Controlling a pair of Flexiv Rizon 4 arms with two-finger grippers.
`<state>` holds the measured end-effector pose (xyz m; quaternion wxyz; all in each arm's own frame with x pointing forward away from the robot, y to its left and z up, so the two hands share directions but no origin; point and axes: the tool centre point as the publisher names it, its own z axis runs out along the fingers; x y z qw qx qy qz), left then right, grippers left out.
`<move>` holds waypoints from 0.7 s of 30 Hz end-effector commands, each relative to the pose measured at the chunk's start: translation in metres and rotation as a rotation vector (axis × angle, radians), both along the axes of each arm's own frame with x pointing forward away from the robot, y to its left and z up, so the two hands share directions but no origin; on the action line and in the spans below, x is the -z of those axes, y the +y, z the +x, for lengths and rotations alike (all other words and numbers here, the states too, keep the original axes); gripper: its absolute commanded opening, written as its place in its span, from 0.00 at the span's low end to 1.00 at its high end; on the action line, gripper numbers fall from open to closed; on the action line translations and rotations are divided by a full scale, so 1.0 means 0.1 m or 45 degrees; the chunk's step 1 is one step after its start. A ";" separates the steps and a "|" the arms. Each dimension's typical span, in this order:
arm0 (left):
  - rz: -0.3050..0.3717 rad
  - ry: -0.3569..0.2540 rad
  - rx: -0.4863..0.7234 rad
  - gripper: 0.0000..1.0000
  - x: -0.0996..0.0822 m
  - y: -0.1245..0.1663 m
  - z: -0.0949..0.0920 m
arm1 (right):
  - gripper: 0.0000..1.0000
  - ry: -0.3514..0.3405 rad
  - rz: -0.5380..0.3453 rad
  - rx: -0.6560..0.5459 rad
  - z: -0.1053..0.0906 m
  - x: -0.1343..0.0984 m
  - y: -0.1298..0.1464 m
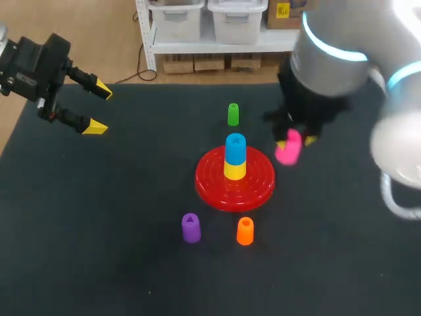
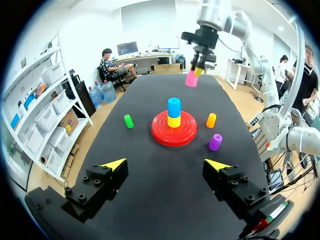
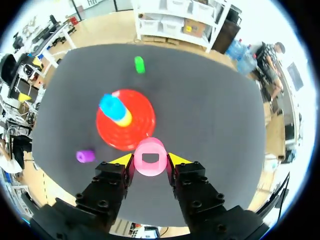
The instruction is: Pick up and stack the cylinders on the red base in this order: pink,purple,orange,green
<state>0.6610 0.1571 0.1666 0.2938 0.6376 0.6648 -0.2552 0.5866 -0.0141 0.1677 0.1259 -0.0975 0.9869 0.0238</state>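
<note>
Pink cylinder (image 1: pixel 288 147): gripped by the right claw (image 3: pixel 150 160), right of centre, beside the red base (image 1: pixel 256 187).
Left claw (image 1: pixel 99 107): held open, upper left.
Tabletop (image 1: pixel 99 230): purple cylinder (image 1: pixel 191 228) and orange cylinder (image 1: pixel 245 231) seen lower centre, green cylinder (image 1: pixel 233 114) upper centre.

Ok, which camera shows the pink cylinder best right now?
The right wrist view: the pink cylinder sits close between the right gripper's fingers, hollow end visible. The head view shows it partly hidden under that gripper; the left wrist view shows it small and far off.
</note>
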 end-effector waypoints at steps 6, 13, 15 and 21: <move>-0.004 -0.006 0.001 1.00 0.01 0.01 -0.01 | 0.00 0.141 -0.076 -0.119 0.75 -0.04 0.65; -0.004 -0.006 0.001 1.00 0.01 0.01 -0.01 | 0.00 0.160 -0.080 -0.181 0.86 -0.02 0.81; -0.004 -0.006 0.001 1.00 0.01 0.01 -0.01 | 0.00 0.175 -0.099 -0.194 0.87 0.01 0.81; -0.004 -0.006 0.001 1.00 0.01 0.01 -0.01 | 0.00 0.200 -0.096 -0.204 0.80 0.08 0.73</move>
